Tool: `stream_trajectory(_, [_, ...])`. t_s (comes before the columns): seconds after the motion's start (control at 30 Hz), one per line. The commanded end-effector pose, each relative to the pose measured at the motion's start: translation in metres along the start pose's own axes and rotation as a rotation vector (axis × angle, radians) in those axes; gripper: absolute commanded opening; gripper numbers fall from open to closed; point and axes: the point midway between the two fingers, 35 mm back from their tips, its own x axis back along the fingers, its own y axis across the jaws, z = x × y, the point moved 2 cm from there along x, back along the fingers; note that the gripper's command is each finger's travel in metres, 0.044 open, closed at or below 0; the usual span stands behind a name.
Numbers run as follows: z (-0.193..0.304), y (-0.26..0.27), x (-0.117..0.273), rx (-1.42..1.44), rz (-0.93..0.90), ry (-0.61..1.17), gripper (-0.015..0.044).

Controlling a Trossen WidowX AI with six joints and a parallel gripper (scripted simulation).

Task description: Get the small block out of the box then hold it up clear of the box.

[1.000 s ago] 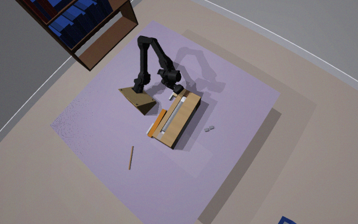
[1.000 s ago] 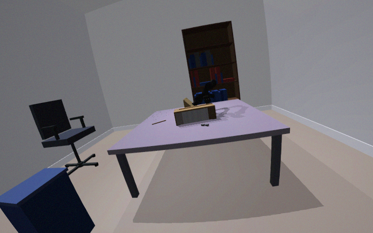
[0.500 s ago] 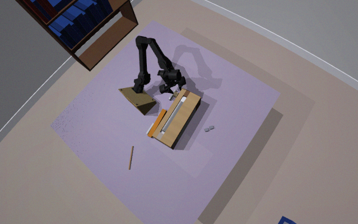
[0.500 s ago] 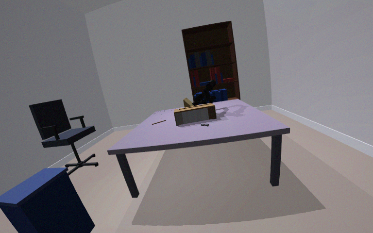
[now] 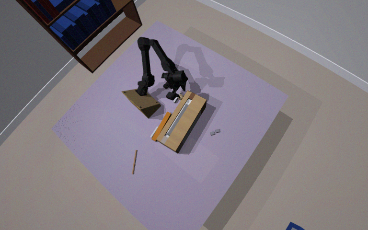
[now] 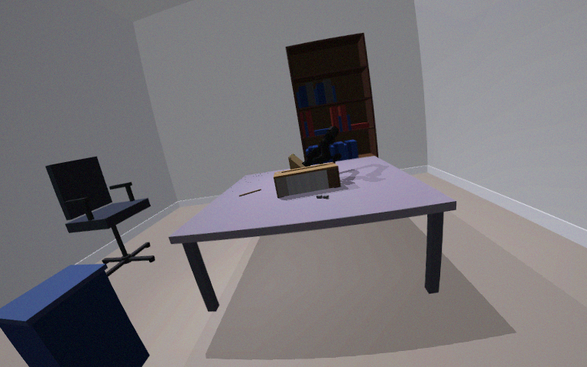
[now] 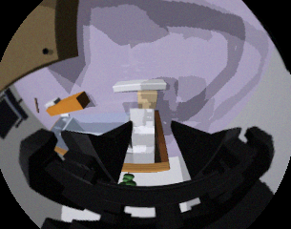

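The box (image 5: 191,120) (image 6: 335,177) stands on the table (image 5: 109,159) (image 6: 242,222), with a wooden top and a long slot. A small tan block (image 5: 181,96) (image 7: 147,98) shows just outside the box's end near the arm, between a white ramp-like surface (image 7: 143,129) and a white strip (image 7: 139,86). Whether it touches either is not clear. My gripper (image 5: 177,91) (image 7: 152,124) is open and empty. It is above that end of the box, and in the wrist view the block appears beyond the gap between the fingertips. Contact with the box cannot be told.
An orange bar (image 5: 161,126) (image 7: 66,105) lies along the box's arm side, with a white piece (image 5: 154,132) beside it. The wedge-shaped arm base (image 5: 144,100) (image 7: 21,38) is near. A thin stick (image 5: 134,161) (image 6: 250,193) and two small grey pieces (image 5: 212,133) (image 6: 319,196) lie farther off.
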Motion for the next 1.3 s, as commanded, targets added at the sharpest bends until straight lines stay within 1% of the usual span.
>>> stream_trajectory(0.0, [-0.001, 0.001, 0.0, 0.035, -0.004, 0.004, 0.0285])
stream_trajectory(1.27, [-0.023, 0.006, -0.052, 0.035, -0.004, 0.004, 0.0285])
